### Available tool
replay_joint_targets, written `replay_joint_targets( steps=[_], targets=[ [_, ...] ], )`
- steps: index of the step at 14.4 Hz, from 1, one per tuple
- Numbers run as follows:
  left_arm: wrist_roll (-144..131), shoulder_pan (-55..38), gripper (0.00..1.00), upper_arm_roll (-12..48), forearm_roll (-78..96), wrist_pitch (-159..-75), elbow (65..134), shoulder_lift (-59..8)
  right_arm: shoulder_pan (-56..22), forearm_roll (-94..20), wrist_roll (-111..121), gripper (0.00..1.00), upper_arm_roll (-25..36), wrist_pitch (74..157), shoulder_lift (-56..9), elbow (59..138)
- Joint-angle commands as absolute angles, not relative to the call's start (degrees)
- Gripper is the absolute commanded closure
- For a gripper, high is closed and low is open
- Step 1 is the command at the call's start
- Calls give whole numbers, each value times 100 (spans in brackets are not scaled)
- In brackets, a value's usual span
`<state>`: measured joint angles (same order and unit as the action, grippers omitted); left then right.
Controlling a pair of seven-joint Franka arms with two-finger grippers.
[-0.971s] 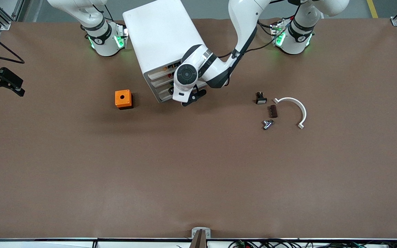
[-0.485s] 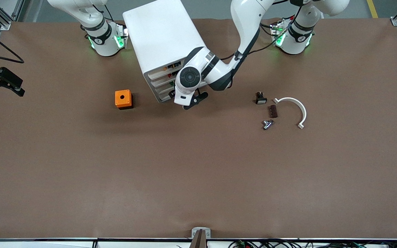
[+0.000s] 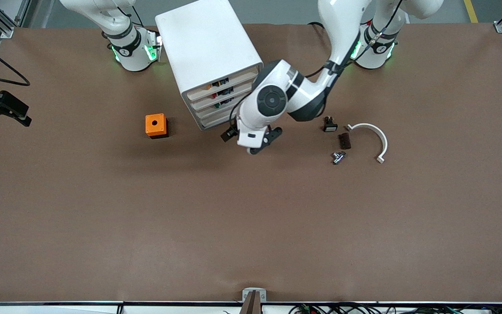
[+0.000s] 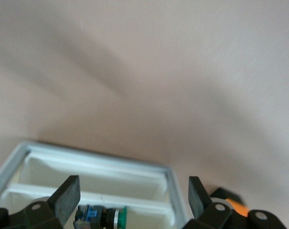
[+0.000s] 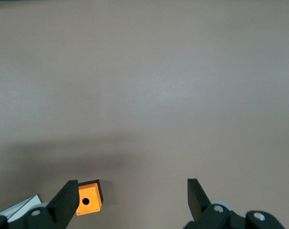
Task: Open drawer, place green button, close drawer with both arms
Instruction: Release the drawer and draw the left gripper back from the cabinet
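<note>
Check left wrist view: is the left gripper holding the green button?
No. The left gripper stands open and empty, while the green button lies in the drawer compartment.

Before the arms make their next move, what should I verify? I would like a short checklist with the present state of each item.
1. Button inside the drawer: ok, its green cap shows through the translucent front.
2. Drawer front level with the other drawers of the cabinet: ok, as far as the front view shows.
3. Drawer pushed fully home: cannot tell.
4. Left gripper open and empty, in front of the drawer: ok.
5. Right gripper open and empty, over the table at the right arm's end, waiting: ok.
</note>
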<state>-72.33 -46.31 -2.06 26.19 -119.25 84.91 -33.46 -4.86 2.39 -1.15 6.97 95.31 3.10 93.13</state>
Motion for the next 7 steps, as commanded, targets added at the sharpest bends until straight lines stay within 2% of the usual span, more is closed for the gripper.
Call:
replay_joint_targets(
  steps=[1,7],
  targets=[
    [-7138,-4124,0,-176,2112,-11472,8272,-3059,-439,167,-176,0,677,9431,246,9132],
    [-5382,-2990,0,-167,1644,-9995,8209,-2313,-510,149,-202,0,677,9422,237,9114]
  ],
)
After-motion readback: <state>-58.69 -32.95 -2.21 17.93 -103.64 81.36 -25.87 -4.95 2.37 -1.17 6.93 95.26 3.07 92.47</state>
